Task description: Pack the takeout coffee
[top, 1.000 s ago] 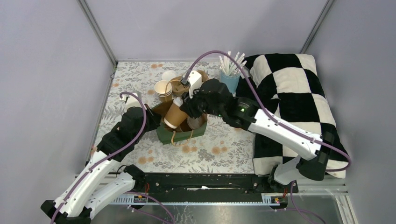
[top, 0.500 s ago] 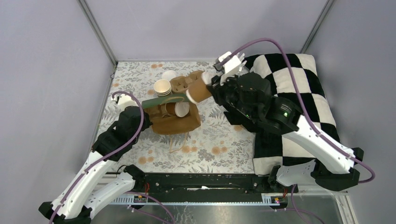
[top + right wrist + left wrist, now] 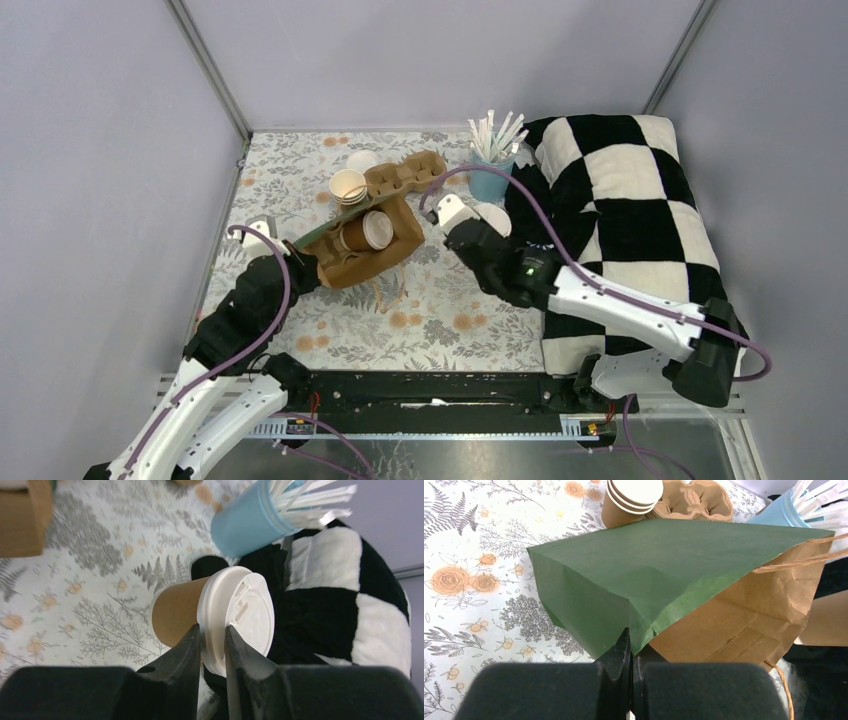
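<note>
A tan takeout coffee cup with a white lid lies sideways in my right gripper, which is shut on the lid's rim. From above, that gripper sits right of the paper bag, close to the checkered cushion. A second tan cup lies on its side in the bag's mouth. The bag is green outside and brown inside, and lies tipped on the table. My left gripper is shut on the bag's green edge, also seen from above at the bag's left end.
A stack of lidless paper cups, a brown pulp carrier and a loose white lid stand behind the bag. A light-blue cup of straws is at the back. The black-and-white cushion fills the right side.
My right gripper drew away from the bag, swung back and came down to the right with the lidded cup still in it. The bag tipped over and shifted left with my left gripper.
</note>
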You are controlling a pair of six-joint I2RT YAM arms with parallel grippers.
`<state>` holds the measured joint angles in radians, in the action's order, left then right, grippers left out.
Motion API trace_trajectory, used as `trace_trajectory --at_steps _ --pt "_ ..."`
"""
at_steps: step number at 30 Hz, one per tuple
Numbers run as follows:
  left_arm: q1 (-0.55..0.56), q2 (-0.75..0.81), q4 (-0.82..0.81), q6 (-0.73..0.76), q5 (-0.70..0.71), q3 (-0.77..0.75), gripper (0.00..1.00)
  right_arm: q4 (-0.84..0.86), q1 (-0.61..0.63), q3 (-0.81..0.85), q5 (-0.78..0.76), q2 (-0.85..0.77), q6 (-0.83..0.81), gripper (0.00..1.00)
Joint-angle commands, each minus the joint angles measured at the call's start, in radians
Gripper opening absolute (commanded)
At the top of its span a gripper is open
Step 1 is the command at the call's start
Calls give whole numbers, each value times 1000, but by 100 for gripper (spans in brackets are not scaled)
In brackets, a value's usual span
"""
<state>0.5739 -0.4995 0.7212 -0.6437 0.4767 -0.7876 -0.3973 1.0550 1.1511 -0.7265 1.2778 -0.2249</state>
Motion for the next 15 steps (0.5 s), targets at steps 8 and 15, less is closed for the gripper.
trace_trajectory --at_steps 8,15 --pt "-2 88 -9 13 -32 32 0 210 5 -231 -49 144 59 17" --pt "-2 79 -14 23 -40 27 0 180 10 -251 -7 180 169 23"
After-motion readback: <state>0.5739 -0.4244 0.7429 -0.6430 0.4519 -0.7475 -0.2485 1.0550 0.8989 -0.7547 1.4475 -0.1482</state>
